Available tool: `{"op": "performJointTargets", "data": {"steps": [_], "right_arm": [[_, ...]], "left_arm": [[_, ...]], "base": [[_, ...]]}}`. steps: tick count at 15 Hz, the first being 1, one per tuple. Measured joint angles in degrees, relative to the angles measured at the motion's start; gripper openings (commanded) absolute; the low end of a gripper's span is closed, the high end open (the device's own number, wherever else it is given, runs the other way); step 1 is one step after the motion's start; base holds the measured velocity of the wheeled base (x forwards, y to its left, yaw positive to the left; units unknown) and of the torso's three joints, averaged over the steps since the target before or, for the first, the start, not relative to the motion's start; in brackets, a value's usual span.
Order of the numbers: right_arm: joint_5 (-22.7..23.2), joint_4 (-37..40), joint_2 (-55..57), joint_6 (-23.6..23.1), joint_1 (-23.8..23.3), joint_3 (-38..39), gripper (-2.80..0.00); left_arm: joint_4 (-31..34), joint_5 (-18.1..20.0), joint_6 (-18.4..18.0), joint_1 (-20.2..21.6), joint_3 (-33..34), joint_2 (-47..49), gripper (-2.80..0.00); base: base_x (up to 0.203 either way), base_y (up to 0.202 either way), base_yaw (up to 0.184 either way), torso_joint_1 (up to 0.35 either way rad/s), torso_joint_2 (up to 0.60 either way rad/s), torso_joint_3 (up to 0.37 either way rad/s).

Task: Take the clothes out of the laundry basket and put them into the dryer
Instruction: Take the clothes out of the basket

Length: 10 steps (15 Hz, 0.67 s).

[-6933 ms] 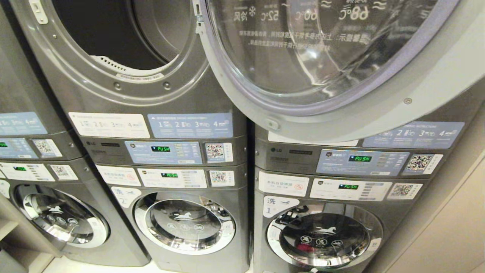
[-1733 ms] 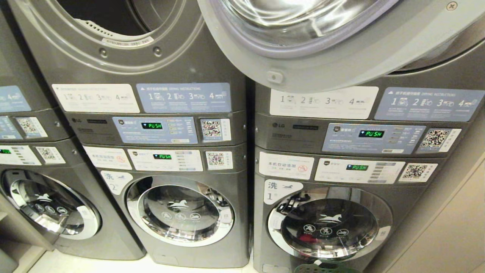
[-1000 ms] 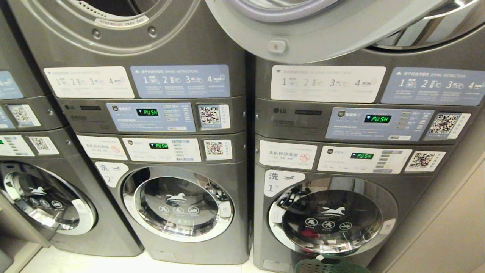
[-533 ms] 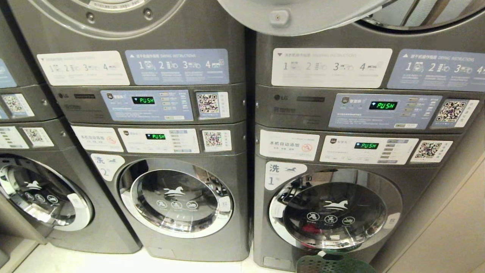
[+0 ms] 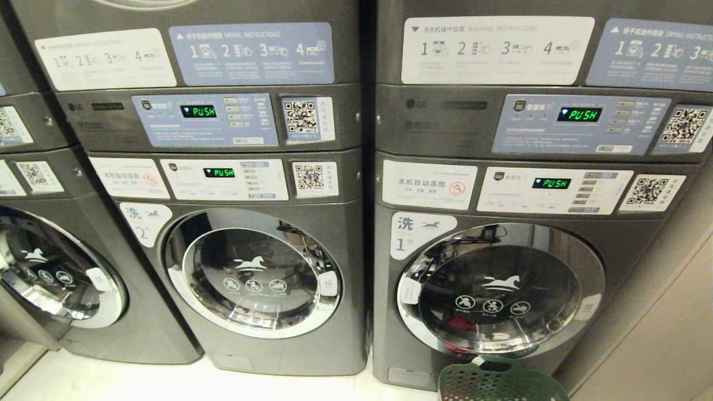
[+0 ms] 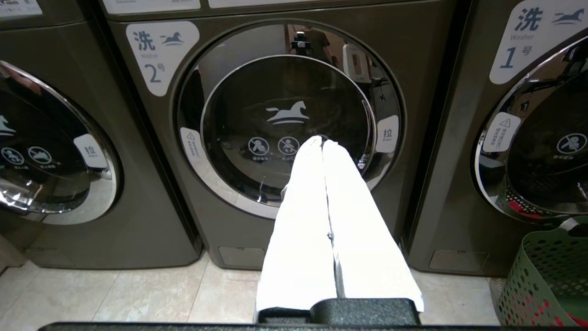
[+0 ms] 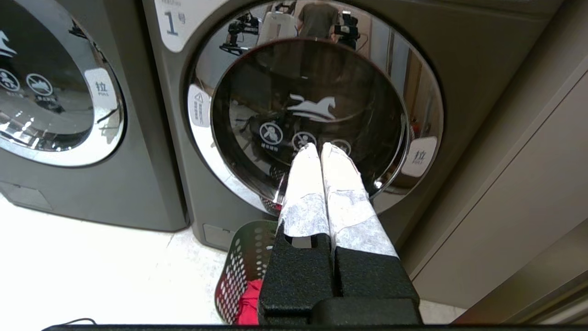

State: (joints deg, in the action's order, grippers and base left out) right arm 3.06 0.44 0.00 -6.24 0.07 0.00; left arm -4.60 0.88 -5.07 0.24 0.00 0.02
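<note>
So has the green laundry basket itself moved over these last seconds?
No. The laundry basket stays at the foot of washer 1. Both slide up the head view together, so the camera dipped, not the basket.

Even warm indoor light, all views sharp. Specular glare on chrome washer door rings point(image 5: 591, 278); room reflections in door glass point(image 7: 312, 105). White pincer fingers point(image 6: 317, 207) overexposed. Floor point(image 7: 92, 276) blown out. Wide-angle bowing at edges.

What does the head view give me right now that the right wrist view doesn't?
Head only: the control panels with green PUSH displays, and washer 2 whole.
Right wrist only: the shut right gripper, empty, and red clothes inside the laundry basket.
Both: washer 1's closed door with the green basket in front of it.
</note>
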Motion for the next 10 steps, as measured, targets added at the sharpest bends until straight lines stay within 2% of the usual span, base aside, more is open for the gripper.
{"op": "performJointTargets", "data": {"steps": [10], "right_arm": [[-0.5,0.0,0.0,2.0,0.0,0.0,-2.80]], "left_arm": [[0.0,0.0,0.0,0.0,0.0,0.0,-2.80]], "base": [[0.000,0.000,0.000,-0.178,0.49,0.312]]}}
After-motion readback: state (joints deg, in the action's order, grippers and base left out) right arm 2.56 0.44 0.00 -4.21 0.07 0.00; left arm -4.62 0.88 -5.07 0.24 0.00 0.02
